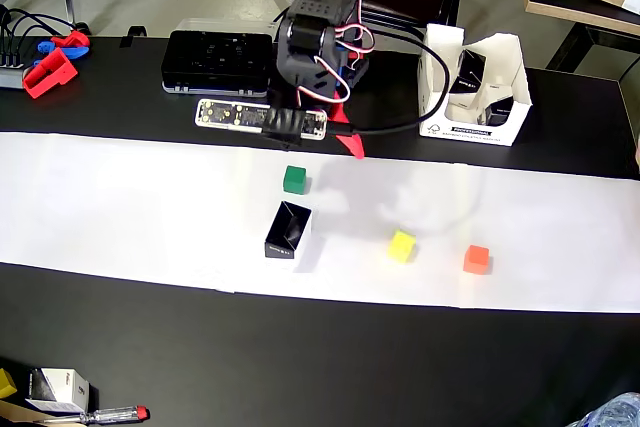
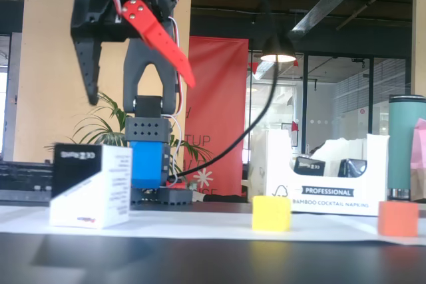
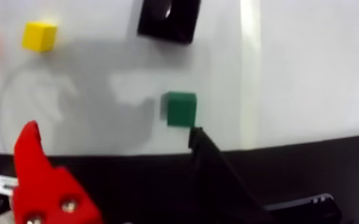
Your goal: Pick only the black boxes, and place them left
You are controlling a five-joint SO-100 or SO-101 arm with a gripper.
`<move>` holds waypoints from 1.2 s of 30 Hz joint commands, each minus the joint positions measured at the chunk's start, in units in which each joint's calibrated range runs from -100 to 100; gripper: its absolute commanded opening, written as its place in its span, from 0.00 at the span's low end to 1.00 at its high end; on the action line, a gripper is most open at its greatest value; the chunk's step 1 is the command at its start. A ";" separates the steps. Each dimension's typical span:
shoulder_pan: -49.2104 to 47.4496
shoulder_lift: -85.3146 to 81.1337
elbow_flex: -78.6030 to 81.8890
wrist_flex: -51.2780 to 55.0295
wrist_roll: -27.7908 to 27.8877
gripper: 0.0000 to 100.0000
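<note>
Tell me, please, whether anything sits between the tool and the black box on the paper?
Yes: the green cube lies between the open tool and the black box, beside a straight approach path.

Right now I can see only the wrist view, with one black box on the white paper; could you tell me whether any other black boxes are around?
Observer: Yes. The overhead view shows more black boxes inside a white carton on the dark table, beyond the paper, on the right.
Operator: Thank you. How high is the end effector?
Observer: In the fixed view the end effector hangs open, well above the lone black box and clear of it.
Operator: How does that box sit?
Observer: It rests on the paper, showing the fixed camera a black face and a printed white side.
</note>
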State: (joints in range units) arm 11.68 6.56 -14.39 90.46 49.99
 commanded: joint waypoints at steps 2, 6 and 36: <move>-1.06 9.04 -17.71 -0.47 -4.25 0.48; -2.80 17.66 -27.01 -0.87 -4.67 0.48; -5.14 0.59 0.73 -9.77 -4.25 0.11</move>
State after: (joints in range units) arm 6.69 35.03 -28.51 81.42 46.03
